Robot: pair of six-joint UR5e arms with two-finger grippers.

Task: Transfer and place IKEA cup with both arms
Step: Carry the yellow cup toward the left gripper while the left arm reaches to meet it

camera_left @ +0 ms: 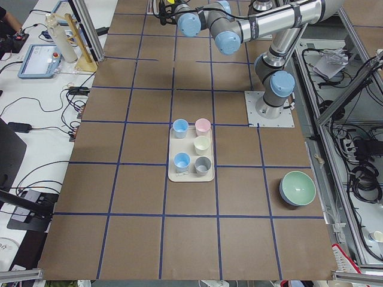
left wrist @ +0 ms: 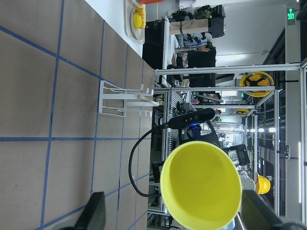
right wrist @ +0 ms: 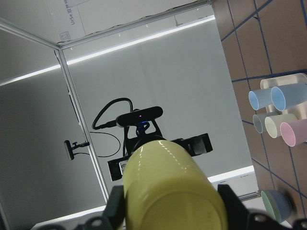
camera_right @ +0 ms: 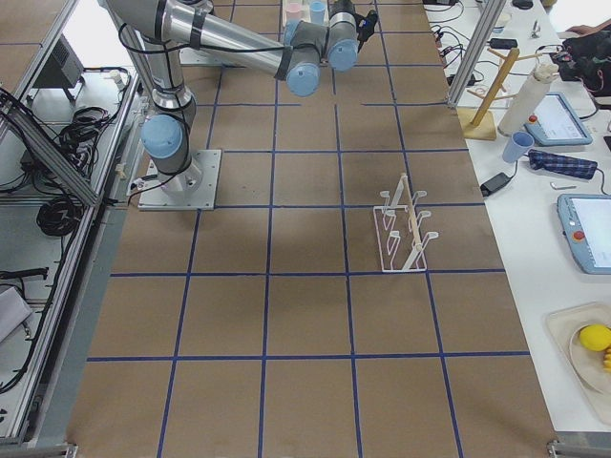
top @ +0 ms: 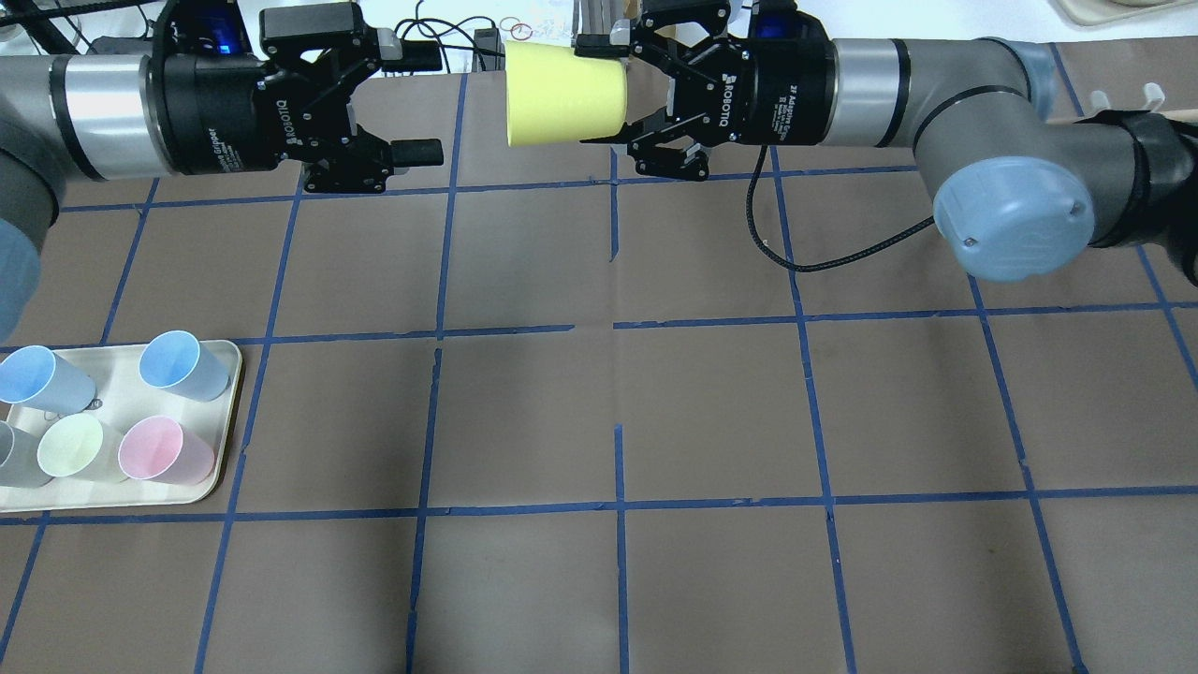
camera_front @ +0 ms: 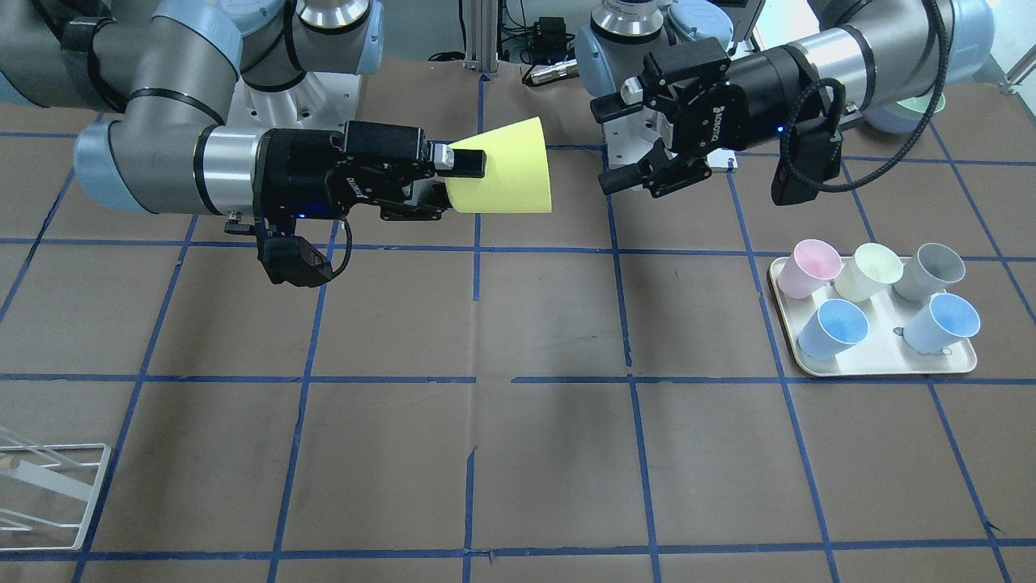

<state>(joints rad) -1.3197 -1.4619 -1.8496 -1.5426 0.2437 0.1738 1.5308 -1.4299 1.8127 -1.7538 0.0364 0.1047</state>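
The bright yellow IKEA cup (camera_front: 506, 166) lies horizontal in the air above the table's far side. My right gripper (camera_front: 461, 182) is shut on its narrow base end. The cup's open mouth points at my left gripper (camera_front: 609, 144), which is open and empty, a short gap away from the rim. The overhead view shows the same: the cup (top: 564, 95), the right gripper (top: 599, 92) and the left gripper (top: 426, 103). The left wrist view looks into the cup's mouth (left wrist: 201, 184). The right wrist view shows the cup's side (right wrist: 172, 191).
A cream tray (top: 229, 412) on my left side holds several upright pastel cups: two light blue, pink, pale yellow-green and grey. A white wire rack (camera_front: 48, 486) stands on my right side. A green bowl (camera_left: 297, 188) sits near the left arm's base.
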